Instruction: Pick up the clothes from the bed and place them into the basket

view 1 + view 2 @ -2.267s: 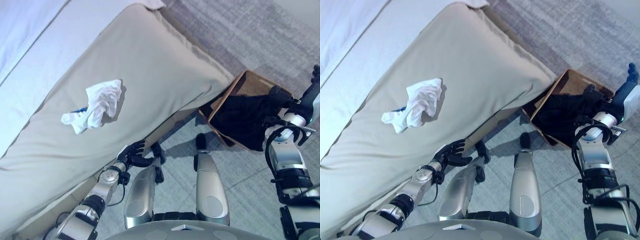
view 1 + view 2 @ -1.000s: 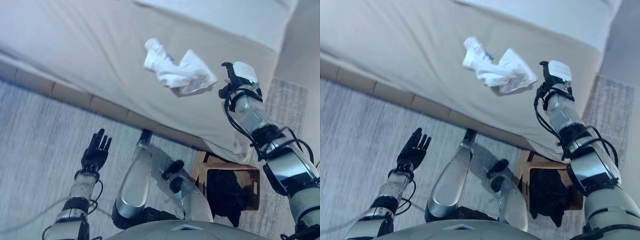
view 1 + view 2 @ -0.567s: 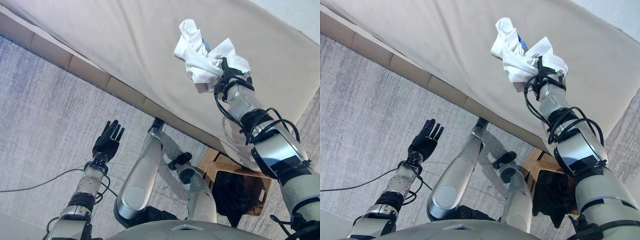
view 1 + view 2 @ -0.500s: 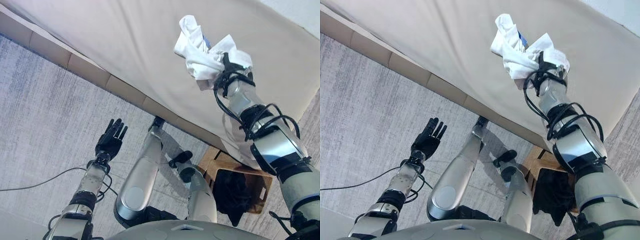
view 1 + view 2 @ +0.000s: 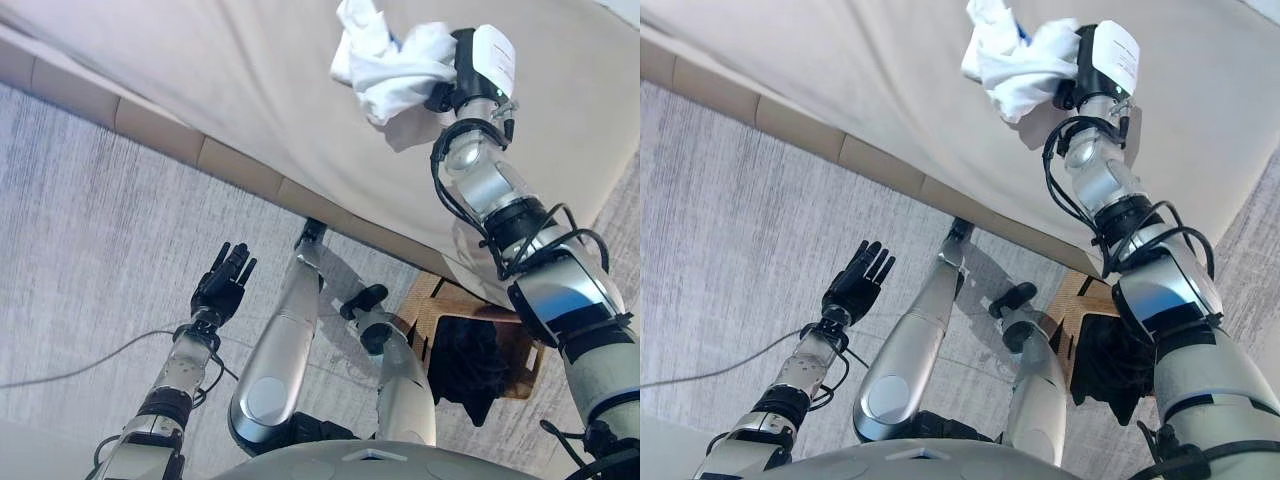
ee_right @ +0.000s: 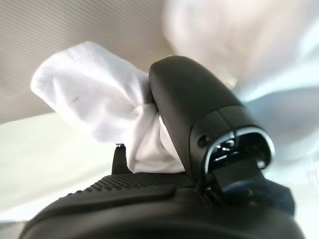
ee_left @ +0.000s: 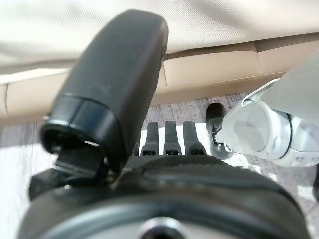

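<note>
A crumpled white cloth (image 5: 383,58) is bunched in my right hand (image 5: 458,70) over the beige bed cover (image 5: 220,80). In the right wrist view the thumb (image 6: 197,112) presses the white cloth (image 6: 94,107) against the fingers, so the hand is shut on it. The cloth casts a shadow on the cover beneath it. The brown basket (image 5: 428,302) stands on the floor by the bed's corner, at the lower right, with dark clothes (image 5: 470,355) in it. My left hand (image 5: 224,286) is open and empty, fingers straight, over the grey carpet; its fingers (image 7: 165,137) show straight in the left wrist view.
The bed's tan base (image 5: 150,135) runs diagonally between the cover and the grey carpet (image 5: 90,260). The cover's corner hangs down just above the basket. A paler sheet shows at the bed's far upper right.
My right hand has closed on the white cloth and drawn it up off the cover, further up the view. The left hand has stayed open but moved sideways.
</note>
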You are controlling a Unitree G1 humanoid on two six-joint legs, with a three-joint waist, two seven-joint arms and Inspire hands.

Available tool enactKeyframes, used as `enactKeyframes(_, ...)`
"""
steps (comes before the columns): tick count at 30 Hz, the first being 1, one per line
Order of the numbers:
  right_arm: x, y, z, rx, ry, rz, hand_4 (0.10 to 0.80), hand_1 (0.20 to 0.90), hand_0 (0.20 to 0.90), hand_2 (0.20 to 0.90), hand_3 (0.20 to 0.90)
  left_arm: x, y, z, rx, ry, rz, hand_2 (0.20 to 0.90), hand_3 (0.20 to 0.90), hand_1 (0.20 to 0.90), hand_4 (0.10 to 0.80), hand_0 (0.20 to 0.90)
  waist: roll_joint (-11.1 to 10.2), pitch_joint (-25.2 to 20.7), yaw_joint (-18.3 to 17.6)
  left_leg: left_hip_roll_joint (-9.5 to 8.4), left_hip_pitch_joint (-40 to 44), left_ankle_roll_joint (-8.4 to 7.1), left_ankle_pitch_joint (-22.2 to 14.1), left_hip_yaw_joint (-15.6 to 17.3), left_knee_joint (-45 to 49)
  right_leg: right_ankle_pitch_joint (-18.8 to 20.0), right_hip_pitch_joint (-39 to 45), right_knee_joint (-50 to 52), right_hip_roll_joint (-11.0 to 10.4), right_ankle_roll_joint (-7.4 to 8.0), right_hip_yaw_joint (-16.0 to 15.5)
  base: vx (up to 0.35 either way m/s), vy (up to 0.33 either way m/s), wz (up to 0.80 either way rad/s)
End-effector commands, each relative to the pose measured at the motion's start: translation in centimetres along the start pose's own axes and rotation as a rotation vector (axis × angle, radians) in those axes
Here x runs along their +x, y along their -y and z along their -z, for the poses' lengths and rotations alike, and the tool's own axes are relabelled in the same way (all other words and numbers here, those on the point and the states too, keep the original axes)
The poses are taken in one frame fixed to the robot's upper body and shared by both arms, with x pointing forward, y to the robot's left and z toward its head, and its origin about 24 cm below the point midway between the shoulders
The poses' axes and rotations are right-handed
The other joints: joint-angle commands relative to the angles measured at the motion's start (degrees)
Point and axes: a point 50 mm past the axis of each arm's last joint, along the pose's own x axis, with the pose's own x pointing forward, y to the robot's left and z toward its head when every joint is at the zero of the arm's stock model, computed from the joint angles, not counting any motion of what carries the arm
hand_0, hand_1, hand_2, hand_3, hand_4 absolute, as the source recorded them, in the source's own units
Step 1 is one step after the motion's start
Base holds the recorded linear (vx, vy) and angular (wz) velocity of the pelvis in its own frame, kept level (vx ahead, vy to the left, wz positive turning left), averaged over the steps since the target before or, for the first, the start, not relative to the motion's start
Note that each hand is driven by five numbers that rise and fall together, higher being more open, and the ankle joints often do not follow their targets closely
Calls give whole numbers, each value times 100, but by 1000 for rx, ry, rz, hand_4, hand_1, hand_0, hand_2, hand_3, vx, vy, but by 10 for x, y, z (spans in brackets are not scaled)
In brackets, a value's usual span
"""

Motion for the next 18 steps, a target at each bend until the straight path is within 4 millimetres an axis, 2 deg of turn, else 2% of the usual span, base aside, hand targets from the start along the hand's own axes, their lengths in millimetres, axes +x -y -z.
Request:
enactKeyframes(1,15,94,-39,180,249,423,100,300,300,300,200,-11,-27,-6,129,4,-154,900,900,900,800,900,-383,-82,-514,-45,1184,400,-1332,395,108,567,767,-518,420,36,122,-2,-82,-51)
enactKeyframes(4,5,113,-41,199,284,476,100,300,300,300,200,-12,-34,-2,159,-23,-223,900,900,900,800,900,-421,-236,-748,57,1825,385,-1353,635,-153,539,1248,-813,509,25,399,2,-89,-63)
enactKeyframes(5,0,120,-39,193,294,502,100,300,300,300,200,-13,-36,1,171,-36,-236,900,900,900,800,900,-443,-351,-851,52,1958,405,-1180,770,-312,638,1351,-971,495,-38,402,-7,-92,-49)
enactKeyframes(6,-6,128,-36,184,299,532,100,300,300,300,200,-15,-39,5,186,-56,-251,900,900,900,800,900,-427,-514,-976,70,2174,391,-1167,851,-481,631,1492,-1086,538,-43,503,5,-78,-36)
enactKeyframes(8,-16,141,-27,169,290,551,100,300,300,300,200,-19,-45,14,224,-99,-293,900,900,900,800,900,-362,-894,-1224,66,2617,373,-1110,980,-872,616,1766,-1304,639,-40,711,89,-100,-46)
enactKeyframes(12,-29,162,-18,87,289,614,100,300,300,300,200,-28,-56,32,282,-192,-327,900,900,900,800,900,-173,-1398,-1592,97,3208,344,-1071,1247,-1239,585,2085,-1448,686,-82,922,44,-134,-45)
enactKeyframes(14,-37,168,-10,42,283,625,100,300,300,300,200,-35,-63,46,212,-223,-351,900,900,900,800,900,-15,-1728,-1824,88,3534,321,-1085,1410,-1393,587,2278,-1596,694,-103,1063,34,-109,-53)
enactKeyframes(18,-51,171,10,-3,238,628,100,300,300,300,200,-45,-68,65,59,-234,-391,900,900,900,800,900,142,-2126,-2073,70,3856,302,-1026,1608,-1659,624,2460,-1800,702,-128,1181,34,-101,-40)
